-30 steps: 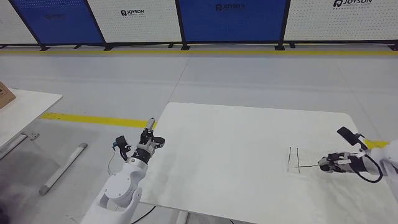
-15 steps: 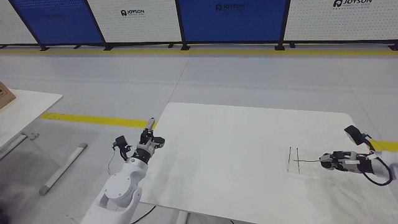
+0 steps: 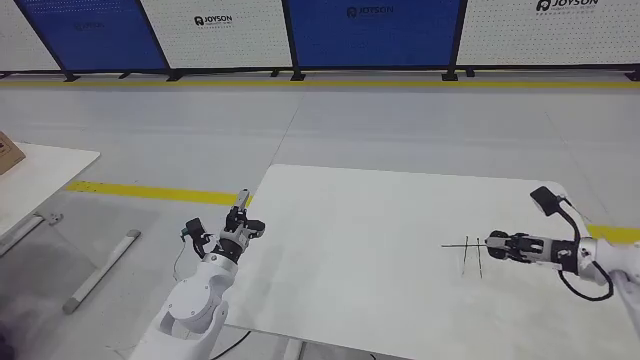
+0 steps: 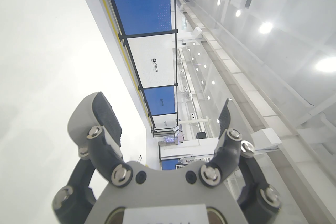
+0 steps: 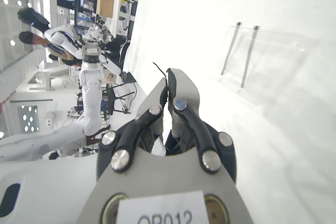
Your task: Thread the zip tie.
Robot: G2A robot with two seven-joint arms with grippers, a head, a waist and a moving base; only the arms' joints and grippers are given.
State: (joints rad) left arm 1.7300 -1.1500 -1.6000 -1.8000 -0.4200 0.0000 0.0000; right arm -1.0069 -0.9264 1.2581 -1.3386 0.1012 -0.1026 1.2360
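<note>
Pointing leftward, the zip tie (image 3: pixel 460 246) runs crosswise (pinched in right gripper (image 3: pixel 492 244)).

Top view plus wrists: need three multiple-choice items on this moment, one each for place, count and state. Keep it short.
1. Where at the table is the left pincer?
A. middle
B. far edge
C. left edge

2. How many dark rods stand on the clear fixture?
A. one
B. two
C. four

3. The right pincer is:
A. shut on the zip tie
B. open and empty
C. shut on a rod

Key:
1 C: the top view shows it at the table's left edge, far from the fixture.
2 B: the right wrist view shows two rods side by side.
3 A: its fingers meet, with the thin black tie sticking out past their tips.
</note>
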